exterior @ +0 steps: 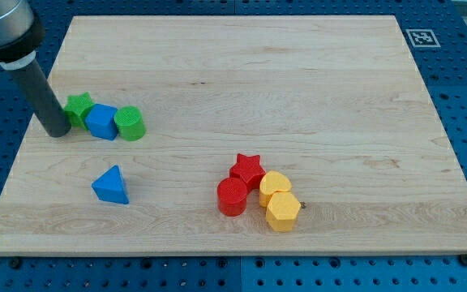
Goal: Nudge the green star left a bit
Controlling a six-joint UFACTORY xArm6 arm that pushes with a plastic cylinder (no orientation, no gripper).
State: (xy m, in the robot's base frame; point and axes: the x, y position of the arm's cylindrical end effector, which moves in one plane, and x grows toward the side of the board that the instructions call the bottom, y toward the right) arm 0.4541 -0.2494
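Eight coloured blocks sit on the wooden counter (242, 73). At the view's left, the green star (78, 106) heads a tight row, touching a blue block (101, 122), which touches a green cylinder (130, 124). My tip (56, 132), the end of the dark rod tool, rests just left of the star, apparently against it; the tool has no jaws and grasps nothing. Below lies a blue triangle (111, 186). Toward the lower centre cluster a red star (248, 169), a red cylinder (233, 197), a yellow rounded block (275, 187) and a yellow hexagon (282, 211).
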